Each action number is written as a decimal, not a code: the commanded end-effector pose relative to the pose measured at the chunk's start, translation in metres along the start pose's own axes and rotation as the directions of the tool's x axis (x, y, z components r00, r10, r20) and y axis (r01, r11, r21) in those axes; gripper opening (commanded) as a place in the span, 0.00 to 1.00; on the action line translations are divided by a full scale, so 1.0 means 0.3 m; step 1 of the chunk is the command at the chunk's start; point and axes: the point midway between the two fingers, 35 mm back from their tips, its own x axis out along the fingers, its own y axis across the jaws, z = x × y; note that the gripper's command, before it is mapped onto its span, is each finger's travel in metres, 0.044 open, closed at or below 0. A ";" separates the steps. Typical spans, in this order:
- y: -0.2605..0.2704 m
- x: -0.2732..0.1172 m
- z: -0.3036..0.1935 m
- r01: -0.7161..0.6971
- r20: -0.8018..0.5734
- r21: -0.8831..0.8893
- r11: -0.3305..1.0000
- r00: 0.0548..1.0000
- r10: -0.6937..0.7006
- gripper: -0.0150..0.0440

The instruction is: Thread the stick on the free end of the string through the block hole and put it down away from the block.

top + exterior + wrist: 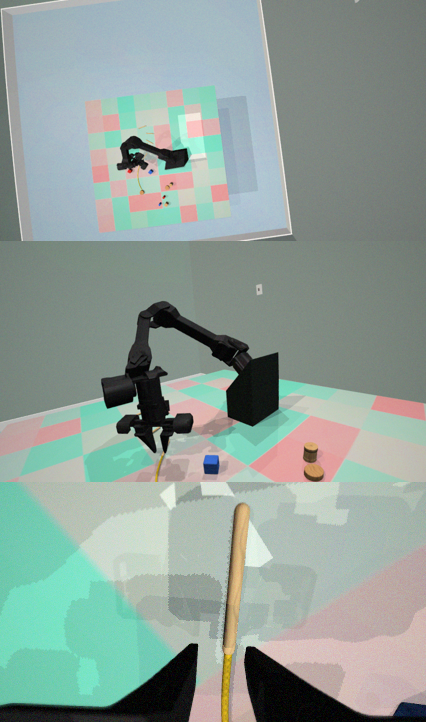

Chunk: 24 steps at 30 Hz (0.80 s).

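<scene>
The thin wooden stick (235, 582) (145, 155) lies on the table, its string end nearest my gripper. The yellow string (226, 687) (157, 470) (137, 178) runs from it in a shallow curve to the round wooden button (141, 192). My gripper (221, 653) (160, 452) (137, 160) is partly open and empty, pointing down low over the table. Its fingers stand on either side of the stick-string joint, with a gap on each side. A blue block (211, 464) (150, 171) stands beside the gripper; its corner shows in the wrist view (411, 712). I cannot make out a hole.
A red block (129, 170) is close to the gripper. Loose sticks (142, 127) (149, 133) (149, 141) lie beyond the arm. Round wooden pieces (167, 187) (313, 472) (310, 453) and small red (164, 197), blue (160, 204) and tan (166, 204) objects lie on the button's side.
</scene>
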 end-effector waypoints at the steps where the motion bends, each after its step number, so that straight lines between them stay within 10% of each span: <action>1: -0.015 0.032 0.009 0.005 0.014 -0.014 1.000 1.000 -0.005 0.46; 16: -0.016 0.040 0.010 0.005 0.014 -0.014 1.000 1.000 -0.004 0.46; 24: -0.012 0.036 0.007 0.006 0.008 -0.007 1.000 1.000 -0.006 0.25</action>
